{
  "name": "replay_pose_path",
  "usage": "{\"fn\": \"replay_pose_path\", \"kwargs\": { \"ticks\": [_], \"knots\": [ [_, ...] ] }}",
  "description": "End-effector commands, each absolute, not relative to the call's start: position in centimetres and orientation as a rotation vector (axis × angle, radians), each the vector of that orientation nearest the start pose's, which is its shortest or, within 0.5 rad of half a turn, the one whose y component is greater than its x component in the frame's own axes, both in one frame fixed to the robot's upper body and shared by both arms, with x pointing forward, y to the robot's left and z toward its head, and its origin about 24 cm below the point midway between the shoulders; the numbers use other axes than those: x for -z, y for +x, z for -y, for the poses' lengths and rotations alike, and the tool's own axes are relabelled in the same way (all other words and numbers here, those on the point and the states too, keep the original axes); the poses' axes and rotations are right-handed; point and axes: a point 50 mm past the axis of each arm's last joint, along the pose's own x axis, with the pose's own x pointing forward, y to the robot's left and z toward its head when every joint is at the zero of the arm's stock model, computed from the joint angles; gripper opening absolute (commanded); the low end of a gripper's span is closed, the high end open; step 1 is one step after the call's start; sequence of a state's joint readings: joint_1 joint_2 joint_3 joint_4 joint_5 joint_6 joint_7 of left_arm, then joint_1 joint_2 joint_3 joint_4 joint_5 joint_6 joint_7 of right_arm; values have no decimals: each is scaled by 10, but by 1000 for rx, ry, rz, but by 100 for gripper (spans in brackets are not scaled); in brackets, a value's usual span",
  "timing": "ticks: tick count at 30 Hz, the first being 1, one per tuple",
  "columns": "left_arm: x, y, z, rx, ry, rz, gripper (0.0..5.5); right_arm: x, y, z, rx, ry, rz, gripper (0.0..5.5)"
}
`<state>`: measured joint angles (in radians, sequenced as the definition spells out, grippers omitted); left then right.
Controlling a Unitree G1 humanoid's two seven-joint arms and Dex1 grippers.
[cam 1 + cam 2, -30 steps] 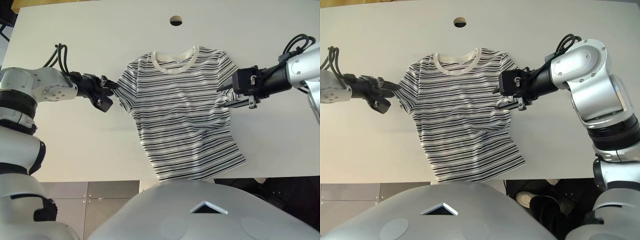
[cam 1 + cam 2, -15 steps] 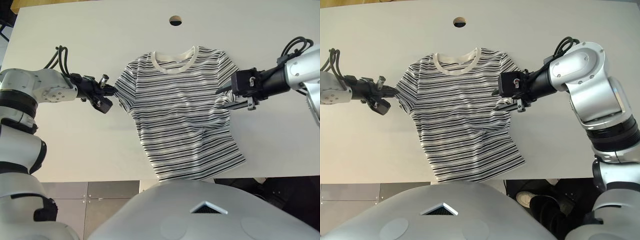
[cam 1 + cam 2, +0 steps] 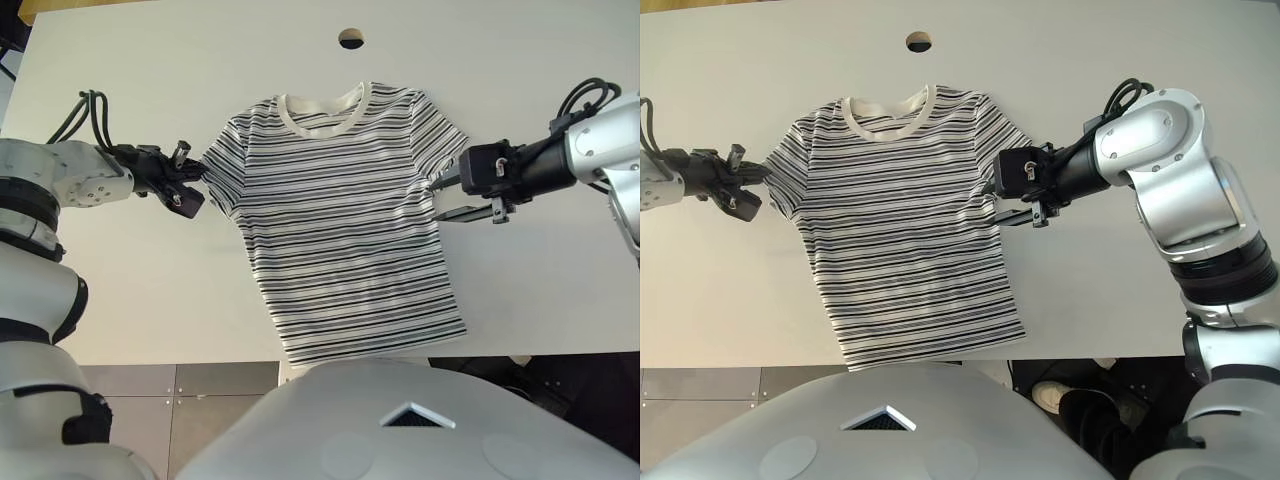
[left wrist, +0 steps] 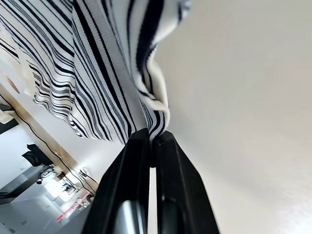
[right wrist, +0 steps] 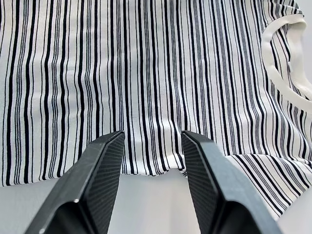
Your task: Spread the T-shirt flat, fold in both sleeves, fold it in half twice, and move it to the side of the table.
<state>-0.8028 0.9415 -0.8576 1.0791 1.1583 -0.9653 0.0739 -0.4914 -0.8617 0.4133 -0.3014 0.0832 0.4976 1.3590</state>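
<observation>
Left eye view: flat, striped T-shirt (image 3: 345, 220)

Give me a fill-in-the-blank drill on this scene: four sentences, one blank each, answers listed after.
The left gripper is shut on one ____ of the T-shirt.
The right gripper is ____, with the shirt's edge between its fingers.
The T-shirt's pattern is ____.
The round hole in the table lies beyond the shirt's ____.
Missing words: sleeve; open; striped; collar.
</observation>
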Motion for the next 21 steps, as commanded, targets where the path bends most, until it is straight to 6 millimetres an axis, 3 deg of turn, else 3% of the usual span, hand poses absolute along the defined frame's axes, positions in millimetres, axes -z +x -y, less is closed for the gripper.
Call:
{"fn": "replay_pose_path", "kwargs": {
  "ticks": [1, 5, 10, 15, 21],
  "knots": [
    [-73, 302, -285, 1258, 1980, 56, 13, -137, 252, 152, -1510, -830, -519, 216],
    [-104, 314, -274, 1227, 2035, 184, 13, -136, 250, 152, -1507, -825, -521, 216],
    [-116, 315, -263, 1248, 2058, 256, 13, -135, 249, 153, -1509, -819, -523, 216],
    [-113, 314, -258, 1269, 2051, 263, 13, -135, 249, 153, -1509, -817, -526, 216],
    [-89, 307, -236, 1403, 2008, 283, 13, -135, 248, 153, -1508, -812, -528, 216]
  ]
}}
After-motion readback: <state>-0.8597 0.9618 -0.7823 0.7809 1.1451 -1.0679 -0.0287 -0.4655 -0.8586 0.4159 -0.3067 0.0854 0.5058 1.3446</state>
